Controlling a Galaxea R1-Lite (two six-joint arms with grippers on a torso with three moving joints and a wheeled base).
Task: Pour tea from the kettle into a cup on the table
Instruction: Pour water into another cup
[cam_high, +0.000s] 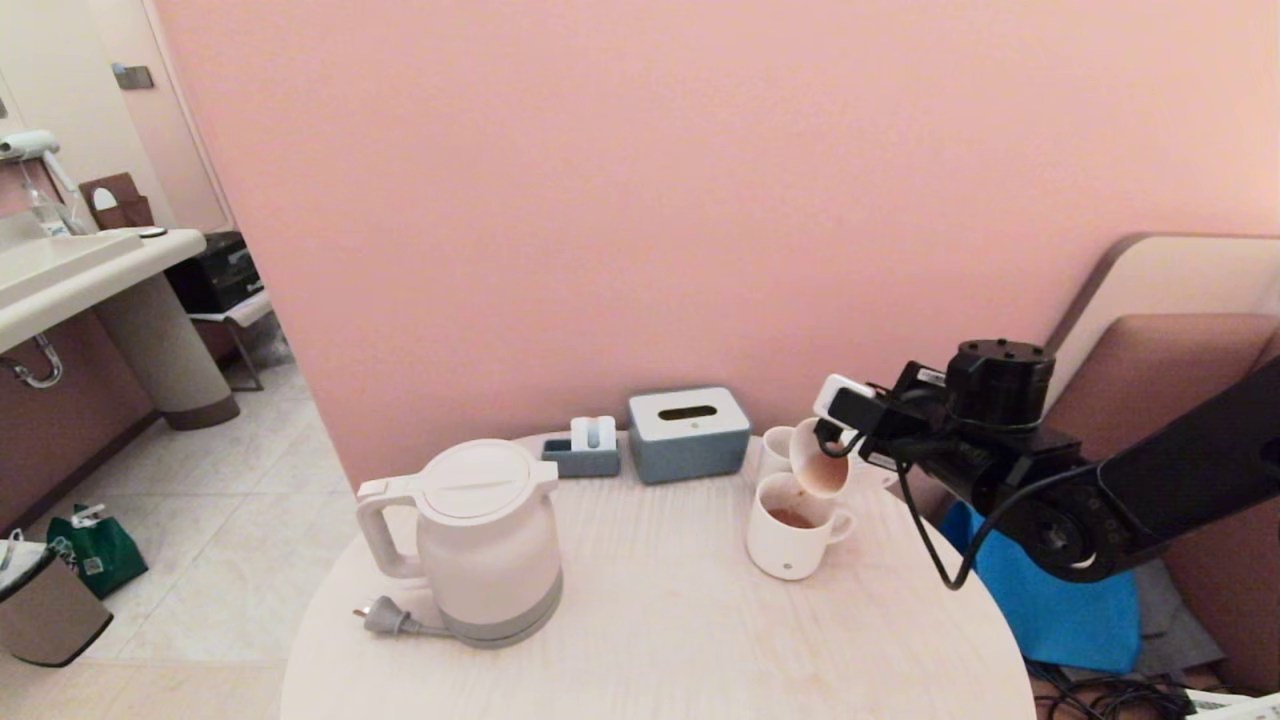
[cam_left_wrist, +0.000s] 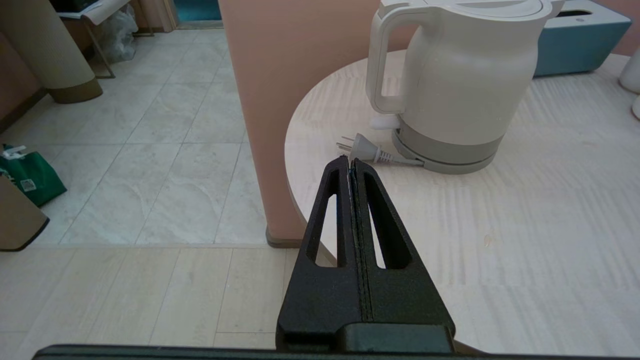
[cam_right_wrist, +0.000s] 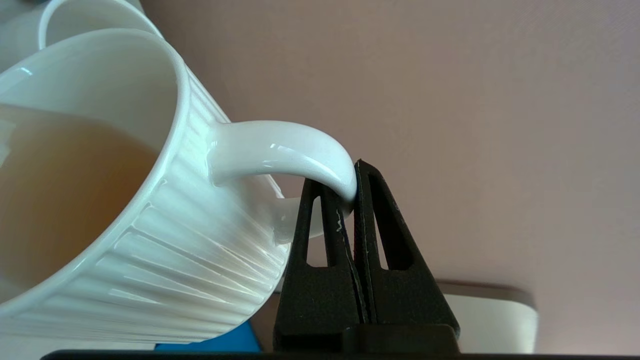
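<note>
I have the right gripper (cam_right_wrist: 350, 192) clenched on the handle of a ribbed white cup (cam_high: 818, 460), tipped at about two o'clock on the table (cam_high: 650, 640), its mouth turned down over the cup (cam_high: 790, 540), a white mug standing right below with tea (cam_high: 792, 518) in it. Tea also fills the tilted cup in the right wrist view, and another white mug (cam_high: 775, 448) stands just behind. The kettle (cam_high: 490, 540) stands upright at nine o'clock, untouched, its plug (cam_high: 385, 618) lying beside it, and my left gripper (cam_left_wrist: 349, 165) hangs closed and empty off the table's near-left edge.
</note>
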